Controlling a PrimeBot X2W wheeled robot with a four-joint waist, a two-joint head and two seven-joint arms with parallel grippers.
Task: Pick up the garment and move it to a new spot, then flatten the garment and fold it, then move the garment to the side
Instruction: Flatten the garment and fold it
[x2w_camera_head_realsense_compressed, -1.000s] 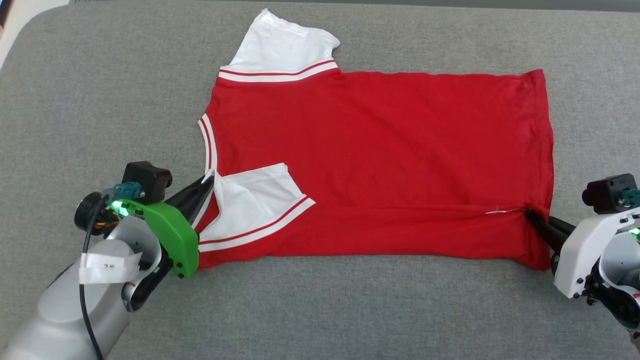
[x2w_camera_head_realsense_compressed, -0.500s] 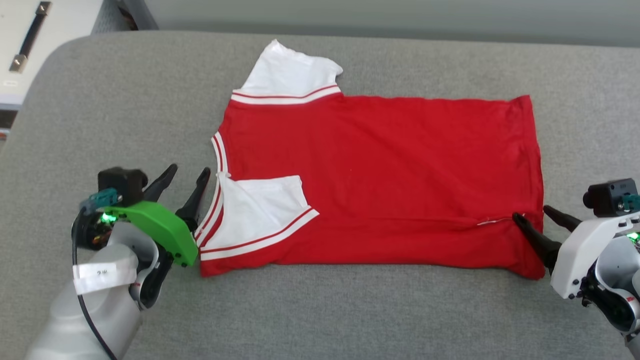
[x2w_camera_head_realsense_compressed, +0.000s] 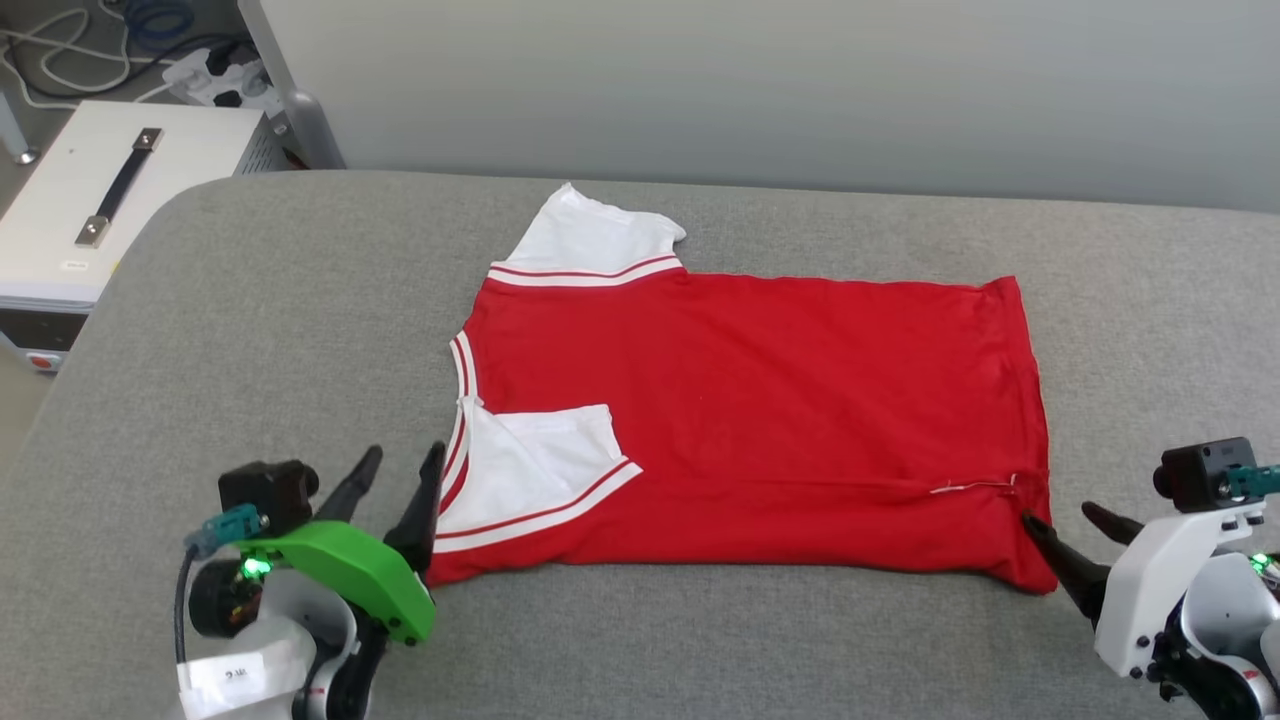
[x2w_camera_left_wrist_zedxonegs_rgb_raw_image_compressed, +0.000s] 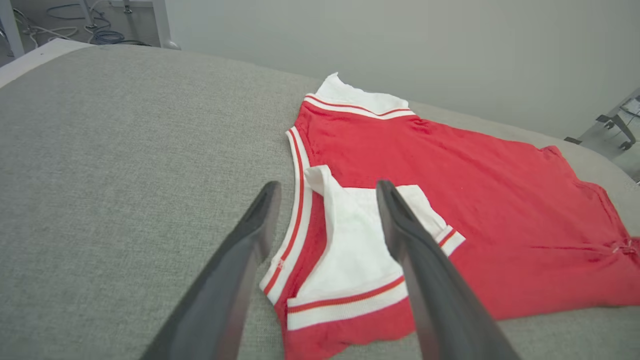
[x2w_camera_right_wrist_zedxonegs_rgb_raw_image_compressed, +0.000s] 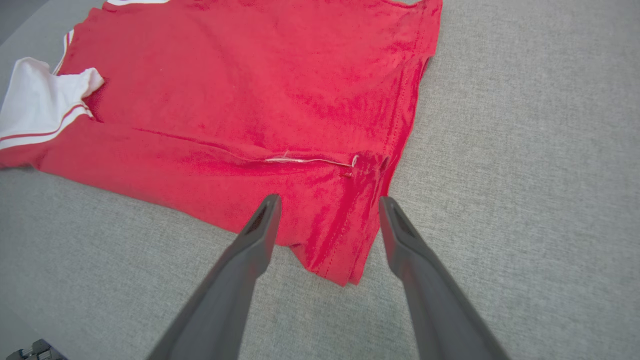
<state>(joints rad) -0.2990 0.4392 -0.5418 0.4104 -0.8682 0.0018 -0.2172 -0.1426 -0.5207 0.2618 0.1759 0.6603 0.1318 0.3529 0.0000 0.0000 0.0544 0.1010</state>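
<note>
Garment (x2w_camera_head_realsense_compressed: 780, 400) flat; left claw (x2w_camera_head_realsense_compressed: 406, 450) low, wide, beside collar; right claw (x2w_camera_head_realsense_compressed: 1057, 513) low, wide, beside hem corner.

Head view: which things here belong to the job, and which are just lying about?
Job: red garment; left claw and right claw, both open; grey surface.
Lying about: white box with handle; power strip.

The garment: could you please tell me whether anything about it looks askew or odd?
The garment lies mostly flat, but unevenly: its near sleeve is folded in over the red body, while the far sleeve sticks out. A thin white strand shows near the hem.
</note>
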